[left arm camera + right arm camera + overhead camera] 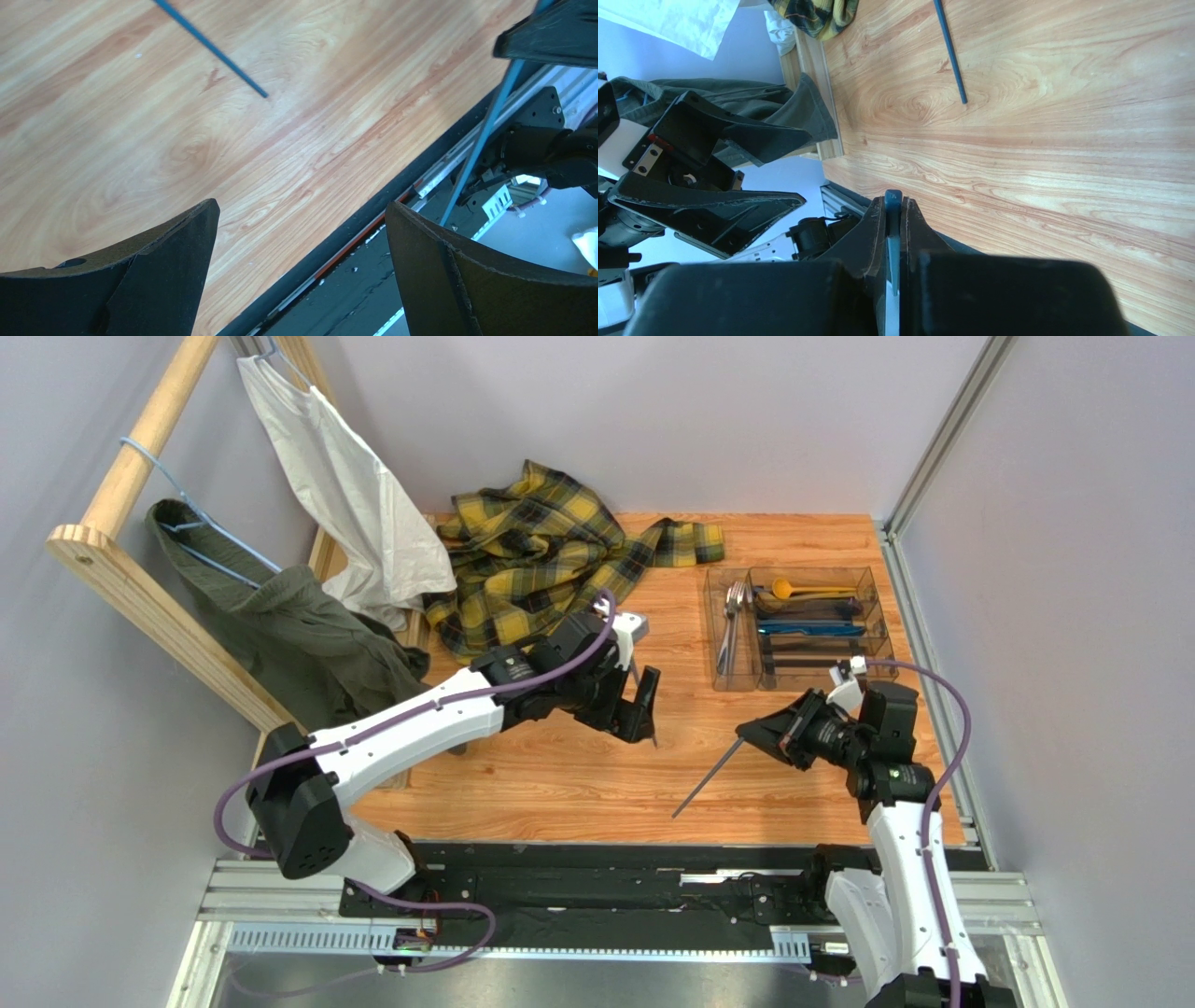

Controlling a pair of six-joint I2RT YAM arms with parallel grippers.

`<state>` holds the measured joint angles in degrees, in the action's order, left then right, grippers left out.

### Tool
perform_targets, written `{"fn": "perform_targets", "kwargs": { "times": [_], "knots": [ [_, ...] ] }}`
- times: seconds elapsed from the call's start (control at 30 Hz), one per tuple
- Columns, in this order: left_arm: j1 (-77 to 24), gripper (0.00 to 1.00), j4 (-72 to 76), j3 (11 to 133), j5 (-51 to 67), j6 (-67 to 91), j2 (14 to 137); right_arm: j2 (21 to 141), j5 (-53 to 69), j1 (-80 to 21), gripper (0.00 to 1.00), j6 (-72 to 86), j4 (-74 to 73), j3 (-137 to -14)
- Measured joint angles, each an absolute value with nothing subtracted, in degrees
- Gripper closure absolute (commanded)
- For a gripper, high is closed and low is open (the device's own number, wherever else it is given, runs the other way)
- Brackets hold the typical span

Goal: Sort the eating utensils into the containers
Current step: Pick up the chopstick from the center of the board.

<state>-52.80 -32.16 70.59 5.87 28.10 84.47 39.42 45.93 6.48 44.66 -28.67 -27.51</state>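
While the left end effector (300, 210) gapes empty, the right end effector (893, 203) pinches a slim, straight dark stick (709, 777).

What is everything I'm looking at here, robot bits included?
table: 1, wood-brown, under everything
tray: 1, clear, table's far right
cutlery: several, silver, gold, blue, dark, in tray
sticks: 2, blue; one on table, one in right gripper
shirt: 1, yellow-black plaid, far middle
rack: 1, pale wood, left
cloth: 1, white, on rack
garment: 1, green, on rack
hangers: 2, light blue, on rack
arms: 2, white-black, near edge
left gripper: 1, black, open, empty
right gripper: 1, black, shut on stick
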Motion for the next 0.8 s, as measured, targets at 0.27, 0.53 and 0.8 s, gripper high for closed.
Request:
{"fn": "perform_targets", "kwargs": {
  "times": [0.27,0.53,0.8],
  "knots": [
    [-47.8,0.04,-36.2,69.9,5.5,25.1,78.8,45.4,41.9,6.5,1.0,41.4,-30.9,-35.9],
    [-46.1,0.03,-41.6,70.7,4.6,22.1,77.1,51.9,35.8,6.5,1.0,40.5,-31.4,-42.5],
    [-45.7,0.02,-43.5,70.7,4.5,20.5,76.7,58.1,29.6,6.9,1.0,40.7,-31.2,-48.7]
  ]
}}
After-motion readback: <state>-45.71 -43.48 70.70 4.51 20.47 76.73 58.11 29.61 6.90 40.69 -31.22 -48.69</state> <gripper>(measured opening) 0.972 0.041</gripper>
